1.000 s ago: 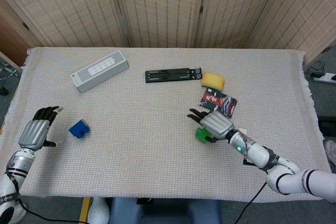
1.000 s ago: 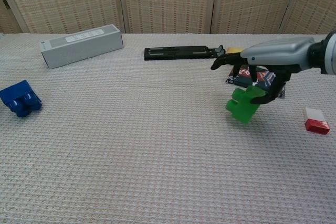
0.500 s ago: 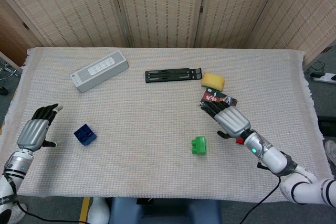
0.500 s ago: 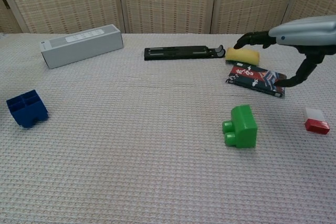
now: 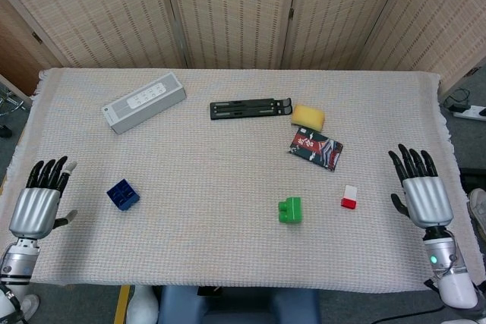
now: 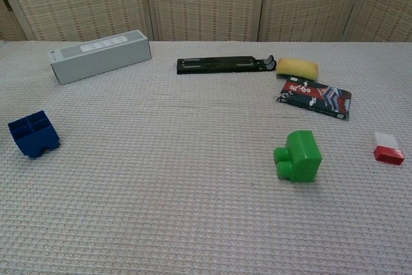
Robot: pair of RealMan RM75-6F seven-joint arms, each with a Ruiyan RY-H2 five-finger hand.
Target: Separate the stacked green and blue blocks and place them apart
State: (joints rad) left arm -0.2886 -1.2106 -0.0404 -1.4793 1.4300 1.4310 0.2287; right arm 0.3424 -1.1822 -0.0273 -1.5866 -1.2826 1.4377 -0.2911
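Note:
The green block [image 5: 289, 209] [image 6: 297, 156] lies alone on the cloth, right of centre near the front. Far to its left sits the blue block [image 5: 122, 193] [image 6: 33, 133], hollow side up. My left hand [image 5: 35, 206] hovers at the table's left edge, fingers spread and holding nothing, left of the blue block. At the right edge my right hand [image 5: 422, 193] is spread open too, well right of the green block. Neither hand shows in the chest view.
A white-grey box [image 5: 144, 102] lies at the back left. A black bar [image 5: 250, 108], a yellow sponge [image 5: 307, 117] and a patterned packet [image 5: 315, 148] lie at the back right. A small red-and-white piece [image 5: 348, 196] sits right of the green block.
My right hand let go of the green block, which dropped onto the cloth, and the hand pulled back to the right edge. My left hand drew back toward the front left.

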